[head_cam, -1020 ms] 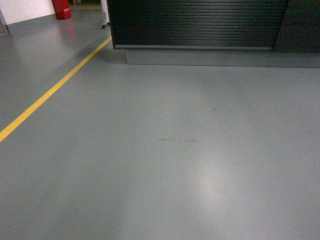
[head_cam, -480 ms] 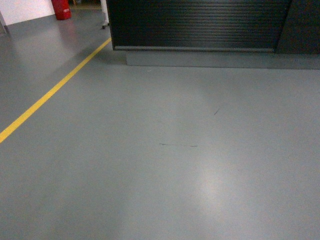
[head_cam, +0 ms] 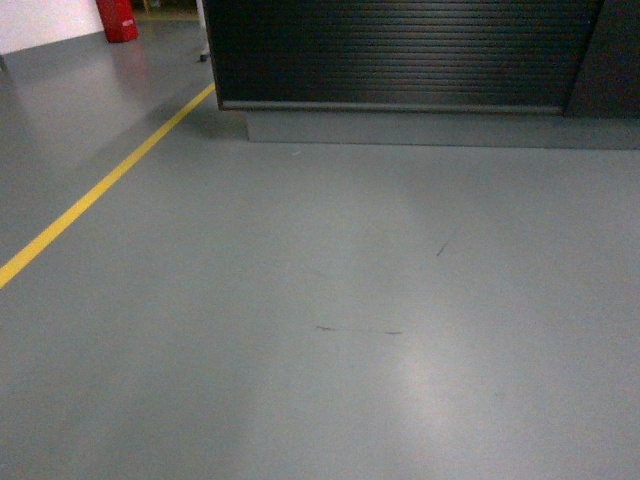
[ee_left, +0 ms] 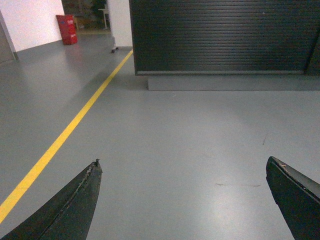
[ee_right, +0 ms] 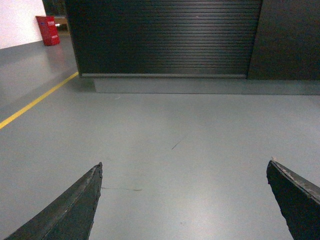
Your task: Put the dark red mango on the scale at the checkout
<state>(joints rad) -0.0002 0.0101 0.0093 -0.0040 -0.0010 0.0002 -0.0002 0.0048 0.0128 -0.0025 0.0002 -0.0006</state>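
The checkout (head_cam: 400, 50) is a dark counter with a horizontally slatted front, standing across the far end of the grey floor; only its front shows, also in the left wrist view (ee_left: 220, 35) and the right wrist view (ee_right: 165, 37). The dark red mango and the scale are out of view. My left gripper (ee_left: 183, 162) is open, its two dark fingers wide apart over bare floor with nothing between them. My right gripper (ee_right: 185, 164) is open too and holds nothing. Neither gripper shows in the head view.
A yellow floor line (head_cam: 100, 190) runs diagonally on the left toward the counter's left corner. A red object (head_cam: 117, 18) stands by the white wall at far left. A grey plinth (head_cam: 430, 128) runs along the counter's base. Faint scuff marks (head_cam: 360, 330) lie on the floor.
The counter has grown nearer and the floor scuffs have slid down the head view, so the base has rolled forward toward the checkout.
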